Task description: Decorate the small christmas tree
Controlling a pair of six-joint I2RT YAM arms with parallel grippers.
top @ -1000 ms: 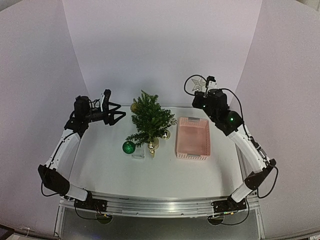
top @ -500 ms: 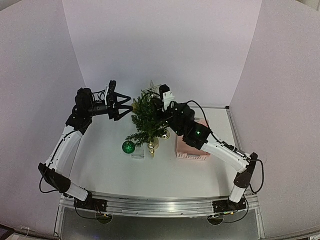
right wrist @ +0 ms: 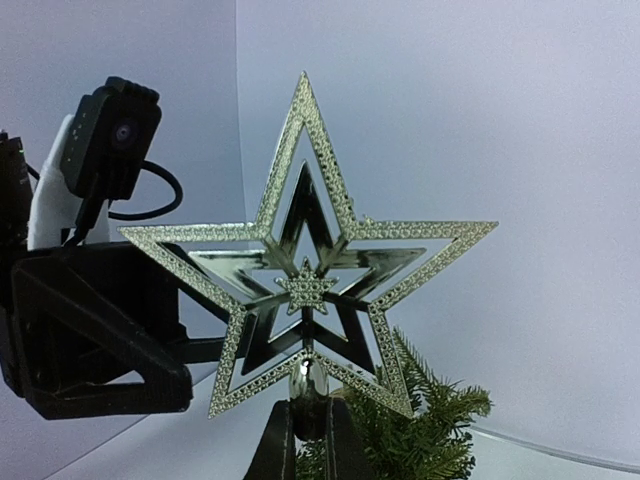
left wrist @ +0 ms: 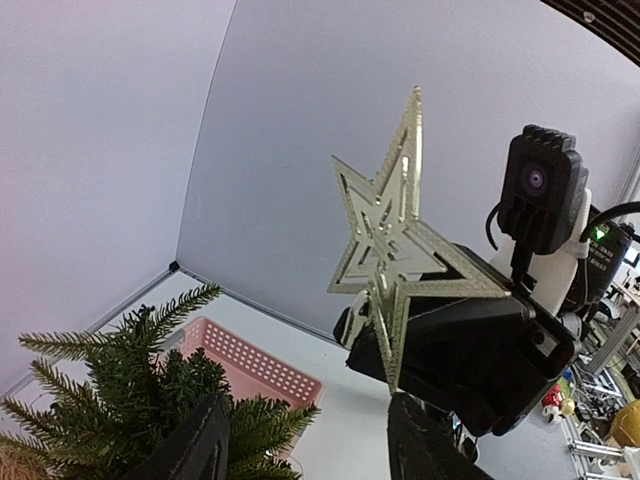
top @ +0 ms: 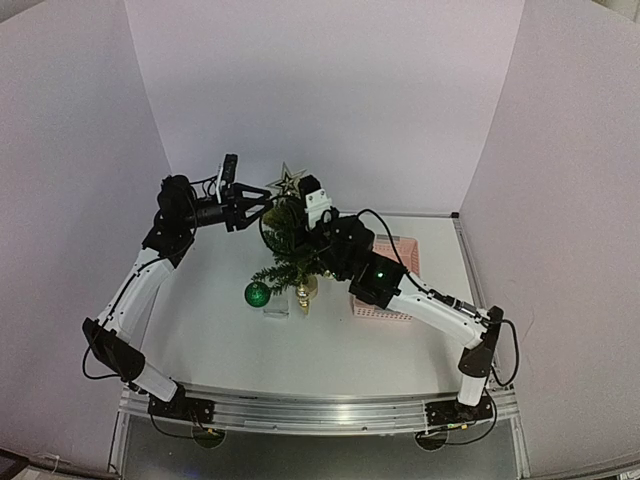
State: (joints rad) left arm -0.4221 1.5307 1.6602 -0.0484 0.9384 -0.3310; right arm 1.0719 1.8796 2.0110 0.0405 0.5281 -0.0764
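Right gripper (top: 296, 202), seen from above, is pressed on the stem of a gold star topper (top: 287, 180) and holds it upright over the top of the small christmas tree (top: 292, 255). The tree stands on the white table (top: 210, 350), near the middle. From 9 o'clock the left gripper (top: 258, 208) reaches to the treetop, close to the star. A green ball (top: 258, 294) lies on the table at 7 o'clock of the tree, and gold baubles (top: 305, 288) show by its lower branches at 6 o'clock. The pink basket (top: 398, 300) at 3 o'clock is mostly covered by the right arm. In the left wrist view the two fingers (left wrist: 205, 450) stand spread at the lower edge and pinch nothing. Tree needles fill the 8 o'clock corner and reach between them, and the star stands at the centre, turned partly edge-on, with the right gripper's black body behind it at 4 o'clock. In the right wrist view the star faces the camera, its stem pinched between the closed fingers (right wrist: 275, 450) at 6 o'clock. A tree branch shows at 5 o'clock, and the left gripper is at 9 o'clock.
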